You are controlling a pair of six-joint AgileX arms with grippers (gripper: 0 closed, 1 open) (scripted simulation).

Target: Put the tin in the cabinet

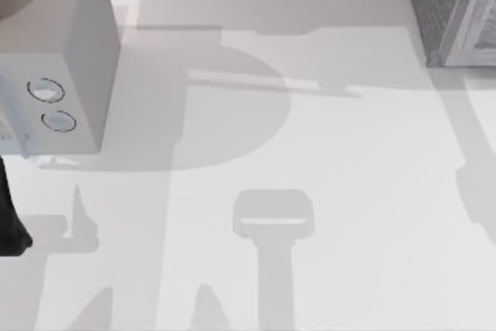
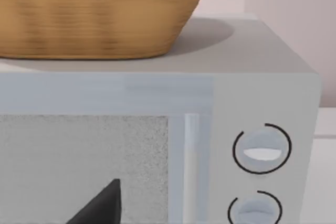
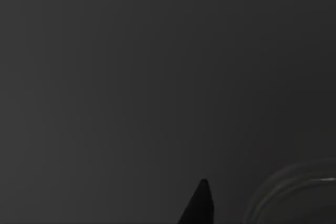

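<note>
A: What's seen closest in the top view?

B: Bare pale table (image 1: pixel 333 145) along the near edge, crossed by grey shadows, one shaped like a block on a stem near the middle. At the left edge a dark piece of the left arm (image 1: pixel 9 218) is seen low down. The left tool itself can't be made out there.

A: And from the left wrist?

B: One dark fingertip (image 2: pixel 102 205) is poked into the frame, right in front of a pale smooth box (image 2: pixel 262 66). Whether the left tool is spread or pressed together can't be told. The box's front is fitted with a speckled window panel and two round ringed knobs (image 2: pixel 261 149), one above the other. A woven basket (image 2: pixel 94 14) is sat on its top.

A: Farther back on the table?

B: That same pale box (image 1: pixel 70 52) is parked at the far left. The cabinet (image 1: pixel 453 9), darker grey and speckled with a lighter framed front, is found at the far right corner. The two are well apart.

A: Right wrist?

B: It's dark. The right tool's state can't be told.

A: The tin?

B: Can't be placed from these views.
</note>
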